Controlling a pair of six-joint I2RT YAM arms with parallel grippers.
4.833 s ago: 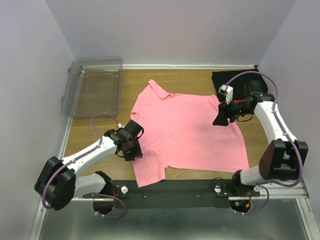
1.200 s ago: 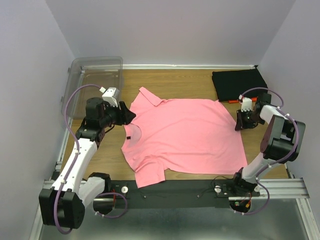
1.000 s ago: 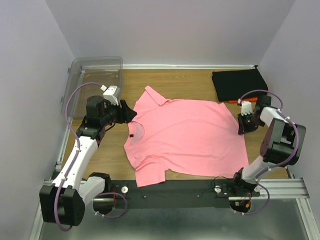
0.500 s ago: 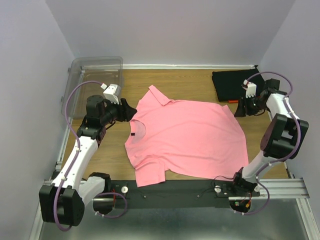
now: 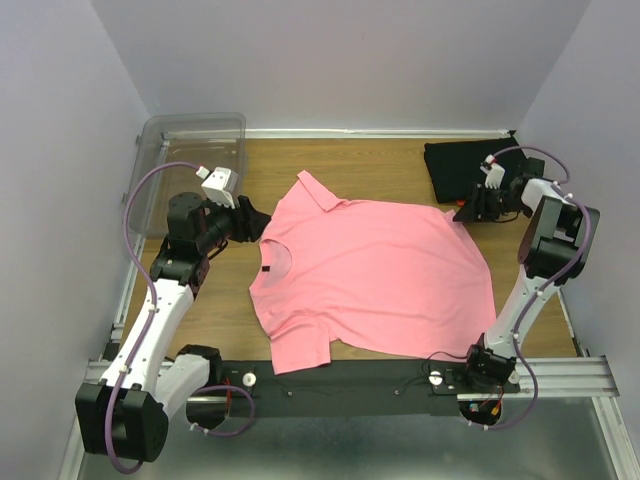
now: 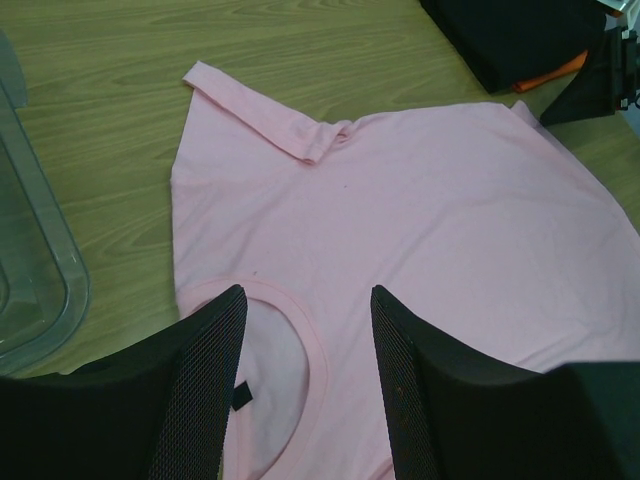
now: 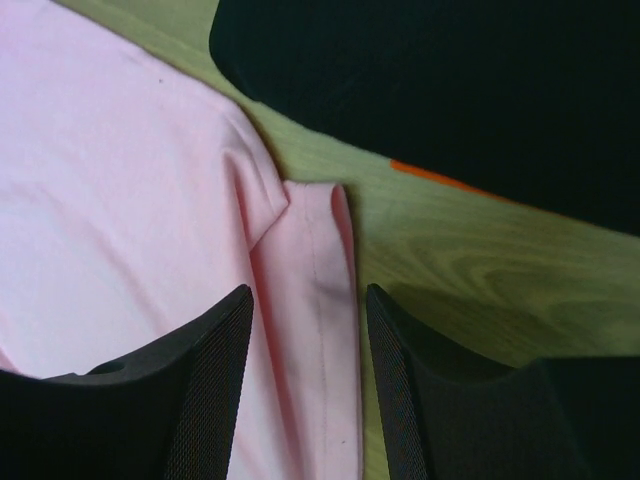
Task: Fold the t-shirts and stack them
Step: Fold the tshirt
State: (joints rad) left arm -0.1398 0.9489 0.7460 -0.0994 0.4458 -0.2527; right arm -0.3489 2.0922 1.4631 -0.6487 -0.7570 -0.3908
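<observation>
Here, a pink t-shirt lies spread flat across the middle of the worktop. Its neck points toward the left edge and its hem toward the right. A small dark label shows inside the neck opening. The sleeve on the far side has its cuff turned over. The other sleeve reaches the near edge.

A black t-shirt, folded into a rectangle, sits in the far right corner. The wrist views show a sliver of an orange t-shirt peeking out from under its near edge. A clear plastic bin stands in the far left corner, apart from the pink shirt.

The left gripper hovers just beside the neck of the pink shirt. Its fingers are spread apart and nothing is between them. In its own view the collar and label lie below the gap.

The right gripper is at the far right part of the pink shirt, between that shirt and the black one. Its fingers are parted on either side of a doubled-over strip of pink cloth and are not grasping it.
</observation>
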